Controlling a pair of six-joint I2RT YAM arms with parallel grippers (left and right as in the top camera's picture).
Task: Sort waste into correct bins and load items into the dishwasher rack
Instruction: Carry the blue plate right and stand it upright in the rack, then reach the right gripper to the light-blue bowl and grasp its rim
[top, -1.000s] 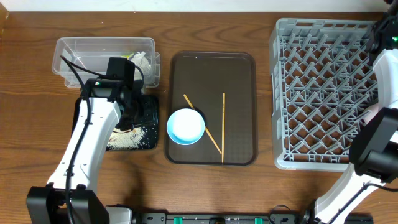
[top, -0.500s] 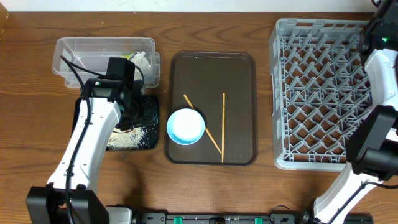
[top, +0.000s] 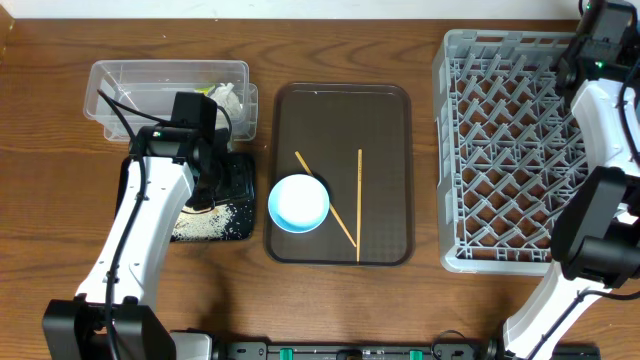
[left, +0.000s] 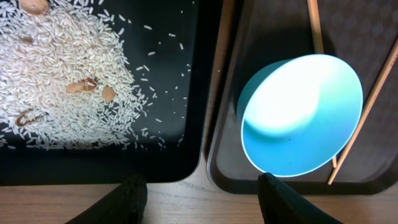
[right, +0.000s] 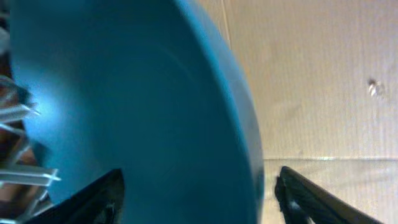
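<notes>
Jaws spread on both: right gripper (right: 199, 174) straddles dark blue plate (right: 124, 93) at dishwasher rack (top: 520, 150); left gripper (left: 200, 180) well apart from it.

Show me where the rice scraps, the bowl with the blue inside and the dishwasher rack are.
rice scraps (left: 56, 81), left wrist view, middle of the dense pile.
bowl (top: 299, 203), overhead view, centre of its pale blue inside.
dishwasher rack (top: 510, 160), overhead view, bare lattice near its middle.
</notes>
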